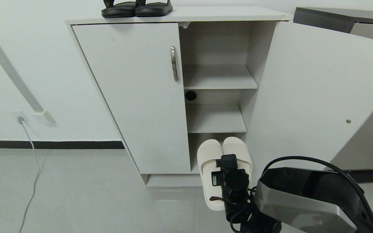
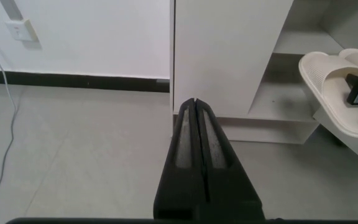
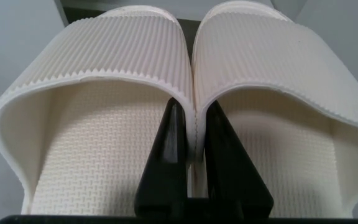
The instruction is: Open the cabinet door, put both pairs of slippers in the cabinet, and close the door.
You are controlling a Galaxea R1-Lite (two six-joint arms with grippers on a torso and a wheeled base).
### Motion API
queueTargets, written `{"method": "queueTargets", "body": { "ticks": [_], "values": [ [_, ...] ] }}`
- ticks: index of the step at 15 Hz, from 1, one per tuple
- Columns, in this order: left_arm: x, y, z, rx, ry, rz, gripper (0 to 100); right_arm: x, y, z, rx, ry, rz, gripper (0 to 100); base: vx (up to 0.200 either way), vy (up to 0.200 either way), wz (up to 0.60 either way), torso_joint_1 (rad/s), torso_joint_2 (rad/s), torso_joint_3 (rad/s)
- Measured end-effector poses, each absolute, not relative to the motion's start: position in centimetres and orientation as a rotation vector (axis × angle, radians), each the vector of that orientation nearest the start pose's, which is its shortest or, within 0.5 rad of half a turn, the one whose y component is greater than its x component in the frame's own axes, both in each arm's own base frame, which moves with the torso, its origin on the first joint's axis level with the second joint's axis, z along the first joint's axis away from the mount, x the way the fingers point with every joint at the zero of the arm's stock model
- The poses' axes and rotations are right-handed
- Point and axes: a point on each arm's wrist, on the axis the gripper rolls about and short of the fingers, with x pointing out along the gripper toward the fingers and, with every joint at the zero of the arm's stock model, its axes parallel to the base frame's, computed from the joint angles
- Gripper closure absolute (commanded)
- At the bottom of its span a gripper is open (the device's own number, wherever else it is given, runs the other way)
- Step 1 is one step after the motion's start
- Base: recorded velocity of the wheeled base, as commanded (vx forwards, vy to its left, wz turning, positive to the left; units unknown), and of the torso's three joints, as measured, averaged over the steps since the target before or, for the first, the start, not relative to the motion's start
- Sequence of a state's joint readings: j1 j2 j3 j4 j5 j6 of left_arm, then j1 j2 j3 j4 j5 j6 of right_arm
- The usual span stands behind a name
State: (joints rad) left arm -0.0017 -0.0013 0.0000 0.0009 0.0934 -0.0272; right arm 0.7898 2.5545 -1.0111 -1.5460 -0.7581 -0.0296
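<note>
My right gripper (image 1: 226, 161) is shut on the pair of white slippers (image 1: 213, 161), its fingers (image 3: 174, 155) pinching the two inner edges together. The white slippers (image 3: 110, 93) hang toes forward at the mouth of the cabinet's bottom compartment (image 1: 195, 155). The white cabinet (image 1: 176, 94) has its right door (image 1: 312, 97) swung open and its left door (image 1: 134, 97) shut. A pair of black slippers (image 1: 137, 8) lies on the cabinet top. My left gripper (image 2: 195, 118) is shut and empty, low over the floor left of the white slippers (image 2: 337, 90).
Two bare shelves (image 1: 219, 77) sit inside the cabinet's open half. A grey unit (image 1: 367, 29) stands behind the open door on the right. A wall socket with a cable (image 1: 28, 145) is at the left, over tiled floor (image 1: 76, 194).
</note>
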Motion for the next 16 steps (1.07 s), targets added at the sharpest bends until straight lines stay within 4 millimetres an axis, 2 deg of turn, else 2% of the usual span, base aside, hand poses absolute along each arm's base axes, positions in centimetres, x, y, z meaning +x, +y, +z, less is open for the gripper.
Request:
{"method": "queueTargets", "body": {
  "ticks": [11, 16],
  "values": [
    [-2.31, 0.21, 7.58, -0.027, -0.004, 0.090, 100, 31.13, 29.19, -0.69, -0.029, -0.001, 0.037, 100, 0.200, 0.000, 0.00, 0.002, 0.00, 0.001],
    [-2.30, 0.21, 7.56, -0.027, -0.003, 0.091, 100, 31.33, 29.55, -0.55, -0.027, -0.004, 0.064, 100, 0.000, 0.000, 0.00, 0.000, 0.00, 0.000]
  ]
}}
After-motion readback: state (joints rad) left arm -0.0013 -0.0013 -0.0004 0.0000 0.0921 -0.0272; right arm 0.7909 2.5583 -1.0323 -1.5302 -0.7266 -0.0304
